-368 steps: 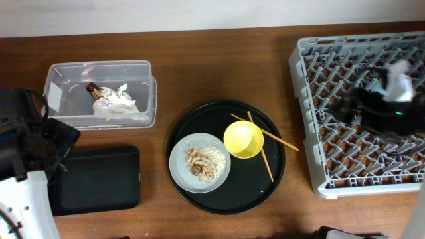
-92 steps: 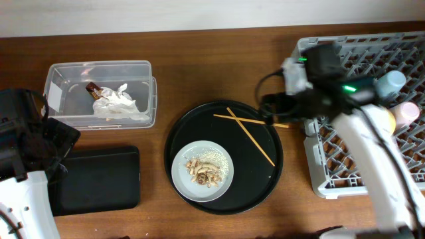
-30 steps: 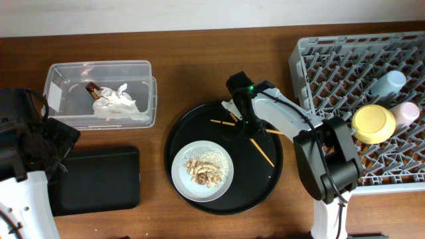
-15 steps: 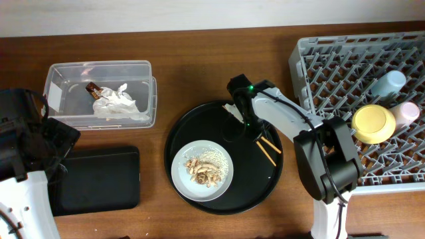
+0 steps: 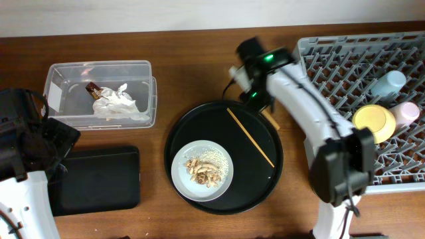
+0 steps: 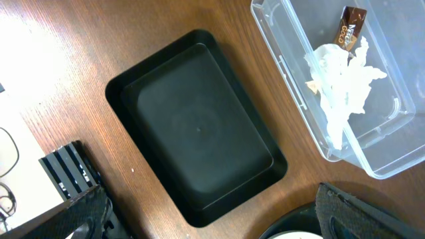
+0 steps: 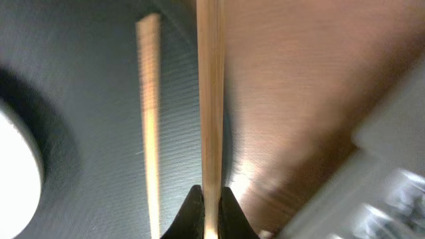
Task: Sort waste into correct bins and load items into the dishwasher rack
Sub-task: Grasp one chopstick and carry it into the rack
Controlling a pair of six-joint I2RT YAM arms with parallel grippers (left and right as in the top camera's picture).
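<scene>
I log the desk (image 5: 199, 66) as brown wood grain with a soft sheen. Clear tub (image 6: 292, 73): smooth, glossy plastic. Napkin (image 6: 342, 79): crumpled white paper. Wrapper (image 6: 350, 24): shiny brown-gold foil. Shallow tray (image 6: 199, 126): matt black plastic. Round tray (image 7: 86, 99): black, finely textured. Chopsticks (image 5: 251, 137): pale bare wood. Rack (image 5: 332, 66): dull grey plastic.

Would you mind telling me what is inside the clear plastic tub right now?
The clear tub holds a crumpled white napkin and a brown-gold wrapper. Whatever lies beneath the napkin is covered and cannot be seen.
</scene>
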